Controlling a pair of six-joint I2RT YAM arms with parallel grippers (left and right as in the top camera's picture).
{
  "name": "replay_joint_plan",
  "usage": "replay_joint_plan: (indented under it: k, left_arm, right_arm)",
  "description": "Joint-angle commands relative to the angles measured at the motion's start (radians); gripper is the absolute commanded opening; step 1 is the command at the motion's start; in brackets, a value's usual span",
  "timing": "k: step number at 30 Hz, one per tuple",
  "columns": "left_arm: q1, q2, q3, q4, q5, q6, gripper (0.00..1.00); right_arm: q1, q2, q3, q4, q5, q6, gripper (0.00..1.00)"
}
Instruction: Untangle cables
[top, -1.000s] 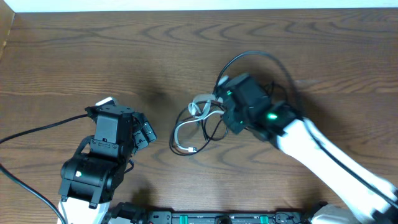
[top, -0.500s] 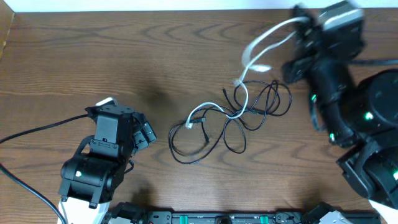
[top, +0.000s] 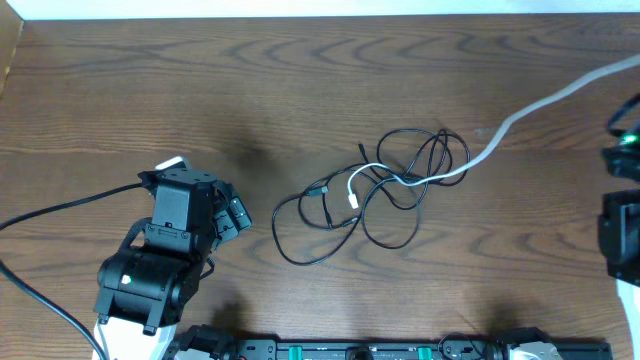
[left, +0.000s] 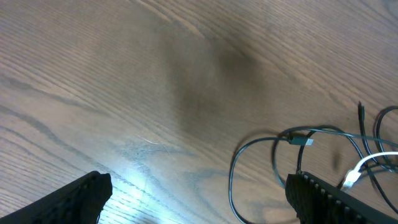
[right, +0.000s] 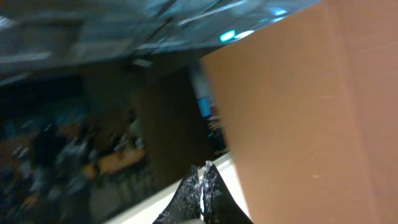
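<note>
**White cable lifted out of the tangle, left arm idle**

The black cables (top: 385, 190) lay in loose, overlapping loops at the middle of the table (top: 200, 90). The white cable (top: 540, 102) had its plug end among those loops, crossed through them, and ran up and away to the right edge of the overhead view.

The right gripper (right: 204, 180) was out of the overhead view. In the wrist view its fingers (right: 186, 202) were pressed together with a thin white strip between them, apparently the white cable, and the camera faced a blurred room and a tan wall.

The left gripper (left: 199, 183) hovered over bare wood left of the tangle, its fingers spread wide and holding nothing. The nearest black loop lay just to the right of it.
</note>
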Motion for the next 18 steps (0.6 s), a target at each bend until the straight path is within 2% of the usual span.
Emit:
replay_joint_plan:
  k: [1, 5, 7, 10, 11, 13, 15, 18]
  left_arm:
    - [0.003, 0.011, 0.003, -0.003, -0.006, 0.017, 0.95]
    - [0.003, 0.029, 0.003, 0.000, -0.006, 0.017, 0.95]
    - [0.003, 0.042, 0.003, 0.002, -0.006, 0.017, 0.95]
    - [0.003, 0.059, 0.003, 0.002, 0.003, 0.021, 0.93]
    - [0.003, 0.064, 0.003, 0.007, 0.035, 0.046, 0.92]
    - [0.002, 0.071, 0.003, 0.018, 0.138, 0.110, 0.90]
    - [0.002, 0.072, 0.003, 0.017, 0.154, 0.111, 0.89]
    - [0.002, 0.072, 0.003, 0.017, 0.153, 0.112, 0.89]
  right_arm:
    - [-0.044, -0.007, 0.061, 0.013, 0.034, 0.037, 0.01]
    - [-0.051, -0.007, 0.089, -0.053, -0.014, 0.029, 0.01]
    - [-0.051, -0.004, 0.088, -0.150, -0.054, 0.039, 0.01]
    - [-0.050, 0.025, 0.088, -0.401, -0.135, 0.143, 0.01]
    - [-0.050, 0.042, 0.087, -0.484, -0.167, 0.191, 0.01]
    - [-0.048, 0.119, 0.086, -0.760, -0.341, 0.342, 0.01]
    - [-0.048, 0.185, 0.085, -0.910, -0.476, 0.425, 0.01]
    - [-0.044, 0.294, 0.085, -1.038, -0.625, 0.441, 0.01]
